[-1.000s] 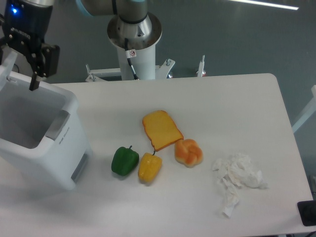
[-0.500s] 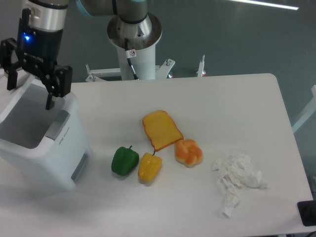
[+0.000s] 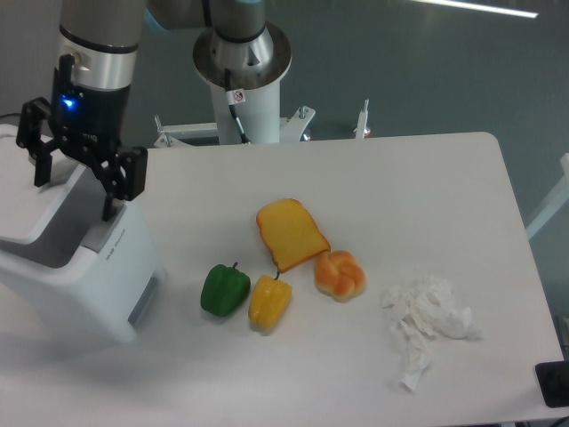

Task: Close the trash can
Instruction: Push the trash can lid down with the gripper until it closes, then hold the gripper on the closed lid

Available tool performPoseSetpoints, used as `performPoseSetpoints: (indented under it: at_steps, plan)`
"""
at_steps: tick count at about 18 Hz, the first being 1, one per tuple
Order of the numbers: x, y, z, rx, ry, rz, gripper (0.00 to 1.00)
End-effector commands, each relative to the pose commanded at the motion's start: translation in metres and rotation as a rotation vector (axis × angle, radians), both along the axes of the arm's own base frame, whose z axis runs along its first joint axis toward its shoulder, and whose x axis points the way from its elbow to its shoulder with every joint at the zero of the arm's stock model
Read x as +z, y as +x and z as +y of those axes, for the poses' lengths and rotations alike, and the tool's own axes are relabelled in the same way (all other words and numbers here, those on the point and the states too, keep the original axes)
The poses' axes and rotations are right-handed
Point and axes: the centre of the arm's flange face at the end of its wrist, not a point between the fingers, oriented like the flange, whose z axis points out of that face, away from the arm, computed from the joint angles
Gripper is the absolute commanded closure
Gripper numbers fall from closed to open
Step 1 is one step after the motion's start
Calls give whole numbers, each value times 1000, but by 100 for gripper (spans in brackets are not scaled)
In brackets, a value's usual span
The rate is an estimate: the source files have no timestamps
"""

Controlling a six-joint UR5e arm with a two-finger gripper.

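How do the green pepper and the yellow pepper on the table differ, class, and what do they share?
The green pepper is darker, rounder and squatter; the yellow pepper is narrower and longer. The green pepper lies nearer the trash can; the yellow pepper lies just below the bread slice. Both are small toy peppers with stems, lying side by side.

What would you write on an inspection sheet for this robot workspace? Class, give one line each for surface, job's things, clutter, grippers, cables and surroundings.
Surface: white table, bare toward the far right.
Job's things: white trash can at the left edge; its lid is tilted, partly lowered, with a gap showing underneath.
Clutter: green pepper, yellow pepper, yellow bread slice, orange bun, crumpled white tissue.
Grippers: gripper open, fingers straddling the lid from above.
Cables: thin black cable on the robot's white pedestal.
Surroundings: grey floor; dark object at the bottom right corner, unclear.
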Motion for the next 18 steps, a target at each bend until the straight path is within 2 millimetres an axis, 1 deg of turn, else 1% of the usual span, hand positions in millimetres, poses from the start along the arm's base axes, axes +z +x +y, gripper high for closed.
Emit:
performPoseSetpoints:
  at_steps: [4, 10, 18]
  plan:
    - [-17, -10, 4, 29, -58, 39, 0]
    - [-22, -10, 5, 27, -67, 36, 0]
    - [-41, -16, 13, 30, -96, 24, 0]
